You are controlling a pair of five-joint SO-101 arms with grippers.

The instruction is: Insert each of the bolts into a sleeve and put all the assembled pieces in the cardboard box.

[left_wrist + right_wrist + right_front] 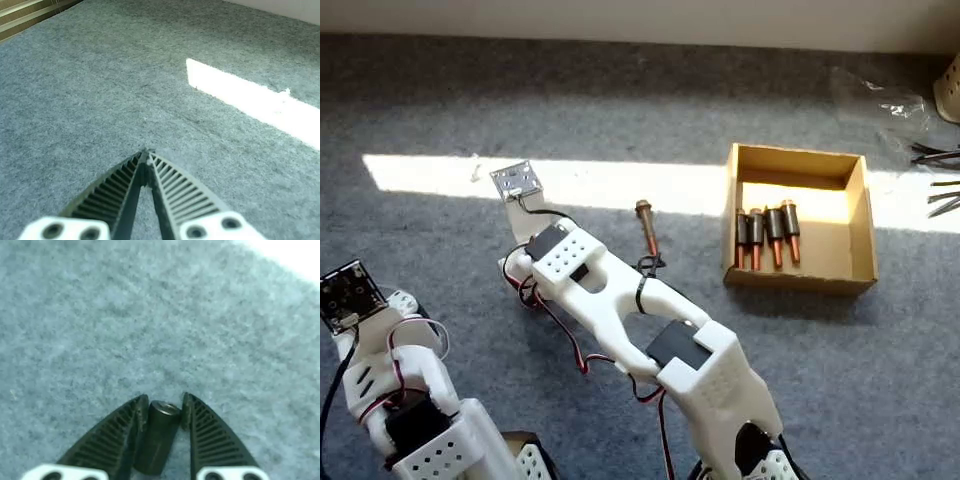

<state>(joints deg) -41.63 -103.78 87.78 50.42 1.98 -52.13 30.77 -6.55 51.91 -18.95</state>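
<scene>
Over grey carpet (75, 315), right pincer (164, 398) pinching a dark sleeve (159, 440), left pincer (146, 156) pressed together

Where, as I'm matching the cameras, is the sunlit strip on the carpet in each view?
High view: the sunlit strip runs across the grey carpet and through the cardboard box.
Left wrist view: the strip lies well ahead of the left gripper.
Right wrist view: a bright patch beyond the right gripper and its sleeve, probably the strip.
Shared landmark: the grey carpet.

No legible text, labels, numbers or signs anywhere.
</scene>
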